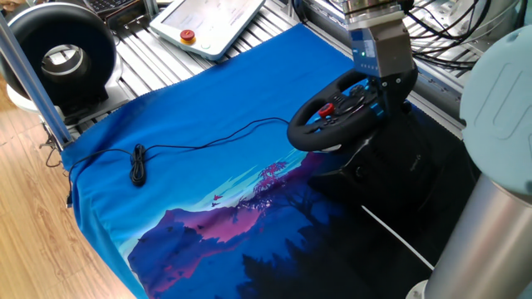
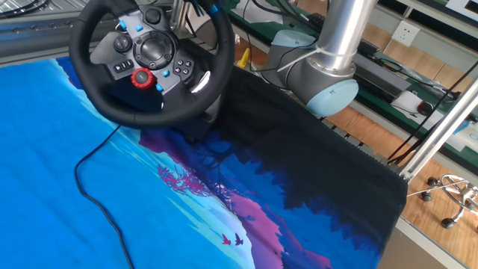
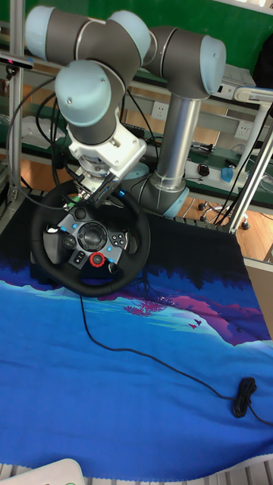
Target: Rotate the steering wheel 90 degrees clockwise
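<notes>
Sitting tilted on its black base at one edge of the worktop (image 1: 208, 124), the steering wheel (image 1: 345, 112) is facing out over the blue printed cloth (image 3: 136, 364), its red button low on the hub. The fingers (image 3: 97, 191) are pressing in at the top of the rim, apparently closed around it, though how tightly they are gripping is hard to judge because the rim is hiding their tips. The padded rim is looking grippy and slightly soft over a stiff core, and it is probably resisting with a spring toward centre, so the top arc is the sensible place to hold. A thin black cable (image 1: 199, 141) is trailing from the base across the cloth to a small coil.
</notes>
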`<state>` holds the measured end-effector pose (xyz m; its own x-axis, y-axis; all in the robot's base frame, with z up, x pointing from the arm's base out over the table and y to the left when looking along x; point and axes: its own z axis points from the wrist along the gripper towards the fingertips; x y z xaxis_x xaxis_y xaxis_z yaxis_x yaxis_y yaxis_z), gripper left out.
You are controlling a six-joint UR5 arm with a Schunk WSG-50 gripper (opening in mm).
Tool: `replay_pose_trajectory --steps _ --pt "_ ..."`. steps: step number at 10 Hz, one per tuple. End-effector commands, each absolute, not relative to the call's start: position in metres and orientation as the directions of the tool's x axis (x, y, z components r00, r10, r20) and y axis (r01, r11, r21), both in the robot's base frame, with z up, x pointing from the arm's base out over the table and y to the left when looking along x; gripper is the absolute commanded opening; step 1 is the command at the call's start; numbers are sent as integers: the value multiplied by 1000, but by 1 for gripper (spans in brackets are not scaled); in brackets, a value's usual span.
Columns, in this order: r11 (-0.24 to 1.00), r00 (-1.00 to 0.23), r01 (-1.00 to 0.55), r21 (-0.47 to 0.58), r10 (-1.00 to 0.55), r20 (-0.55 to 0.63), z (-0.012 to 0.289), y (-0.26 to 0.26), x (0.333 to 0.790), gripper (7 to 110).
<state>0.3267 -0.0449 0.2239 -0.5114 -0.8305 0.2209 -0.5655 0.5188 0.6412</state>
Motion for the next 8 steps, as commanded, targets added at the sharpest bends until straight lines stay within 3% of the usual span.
replay_pose_trajectory --steps 1,8 --pt "522 -528 -550 651 -822 213 223 -32 329 7" --pt "577 -576 -523 628 -782 238 210 8 345 7"
